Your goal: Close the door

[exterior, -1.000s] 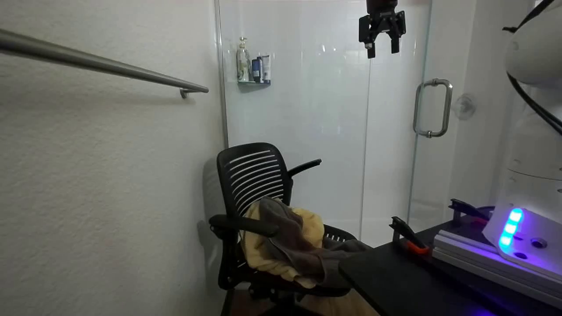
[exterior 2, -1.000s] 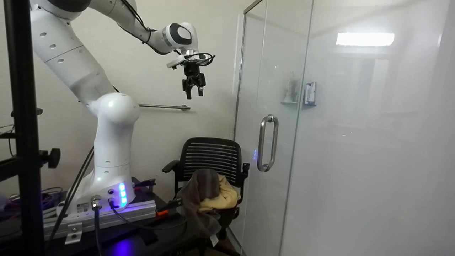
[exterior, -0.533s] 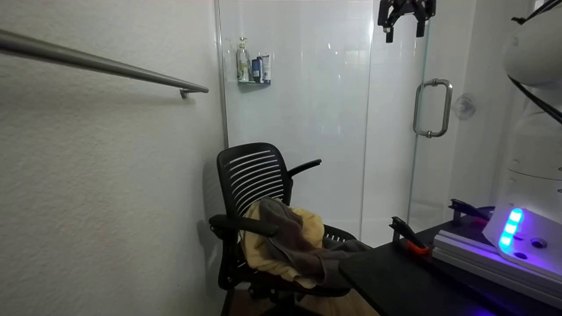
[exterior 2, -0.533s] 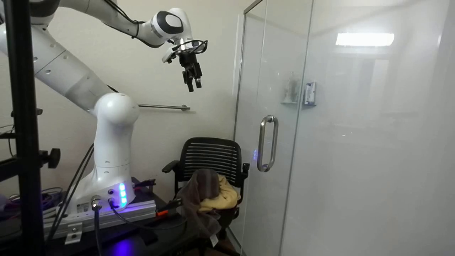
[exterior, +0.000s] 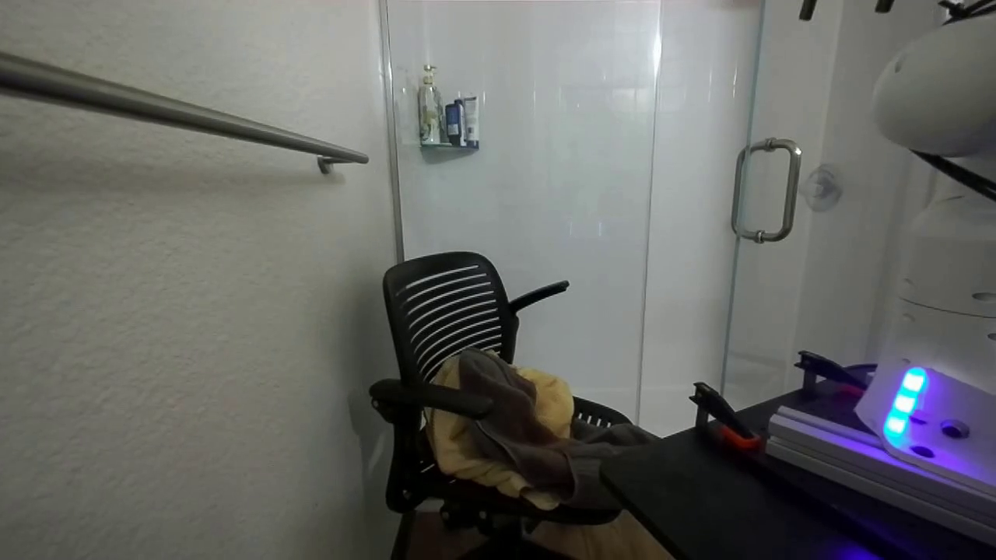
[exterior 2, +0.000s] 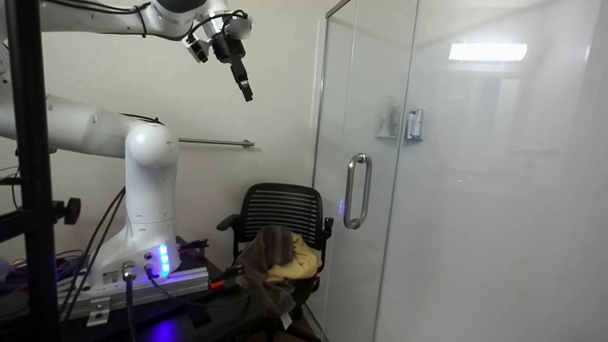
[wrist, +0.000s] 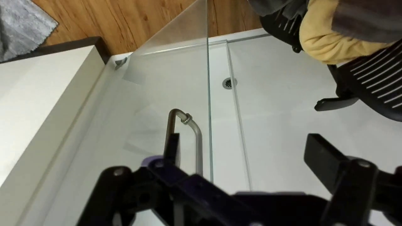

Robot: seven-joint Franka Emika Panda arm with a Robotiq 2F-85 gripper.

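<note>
The door is a tall glossy glass panel [exterior: 766, 311], also in an exterior view [exterior 2: 475, 199]. Its silver D-shaped handle shows in both exterior views [exterior: 792, 190] [exterior 2: 365, 192]. In the wrist view the door [wrist: 176, 78] stands open at an angle, its free edge out over the wooden floor. Its handle [wrist: 199, 141] is partly hidden behind my left finger. My gripper [wrist: 243, 141] is open with nothing between its fingers. In an exterior view my gripper [exterior 2: 248, 98] is high, left of the handle and apart from it. Only its fingertips [exterior: 846, 8] show at the top of an exterior view.
A black chair [exterior: 447, 311] with yellow and grey cloths [exterior: 556, 397] stands by the fixed glass. A towel bar [exterior: 233, 124] runs along the wall. The robot's black table [exterior: 700, 498] is beside the door. A black post [exterior 2: 28, 166] stands near the arm.
My gripper has moved up and back, leftward in one view and rightward out of the top in another, while tilting and turning. The door and chair have not moved.
</note>
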